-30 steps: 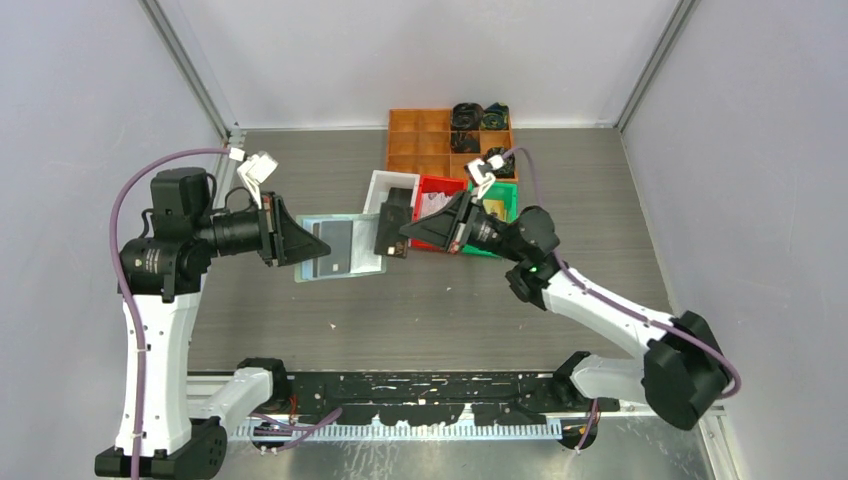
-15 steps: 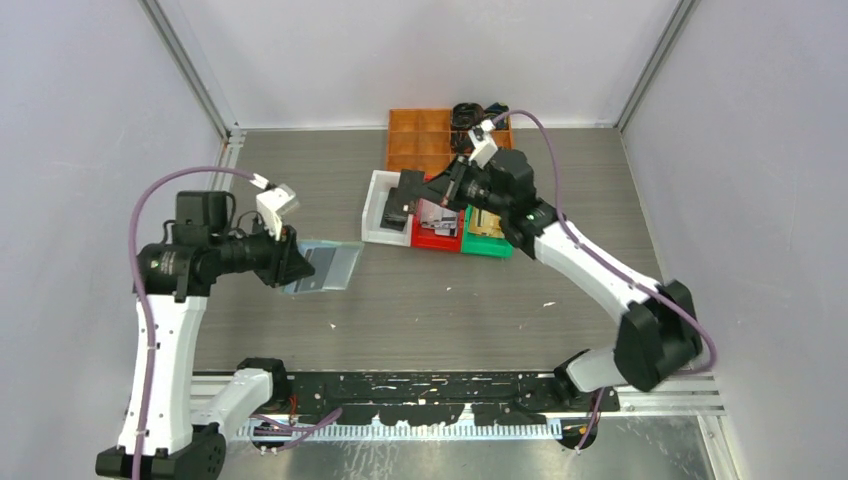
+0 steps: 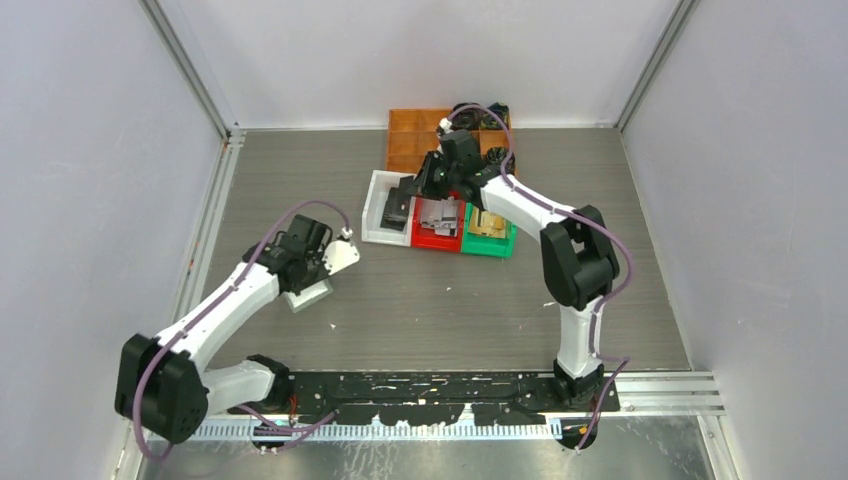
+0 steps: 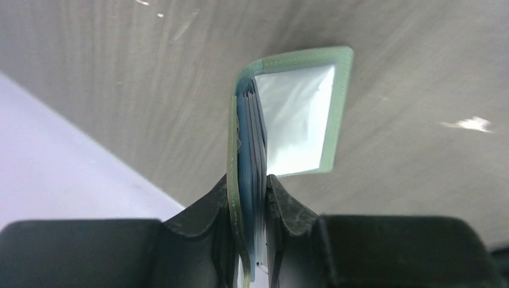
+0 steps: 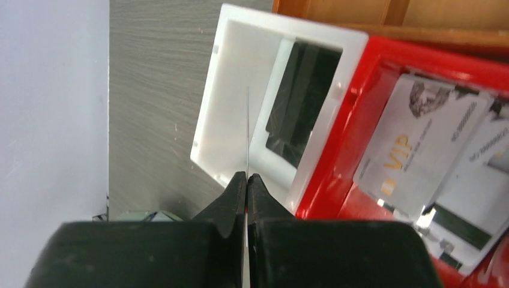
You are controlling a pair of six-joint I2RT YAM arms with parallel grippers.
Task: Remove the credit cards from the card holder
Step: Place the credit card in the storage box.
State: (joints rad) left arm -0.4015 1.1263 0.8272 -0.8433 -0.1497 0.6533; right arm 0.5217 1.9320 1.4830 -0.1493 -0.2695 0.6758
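Task partly complete. Already sorted into the white bin [image 5: 234, 120], red bin [image 5: 360, 78] and green bin [image 3: 503, 243] toward the table's [image 3: 450, 300] far edge: several credit cards [image 5: 414, 150]. Pinched edge-on in the clenched right gripper [image 5: 246, 177], above the white bin: one thin card [image 5: 247, 132], not yet released. Clamped in the left gripper [image 4: 253, 180], low over the table's left side: card holder [image 4: 288, 108], flap open. Judged remaining: dark cards inside its pockets, count not determinable.
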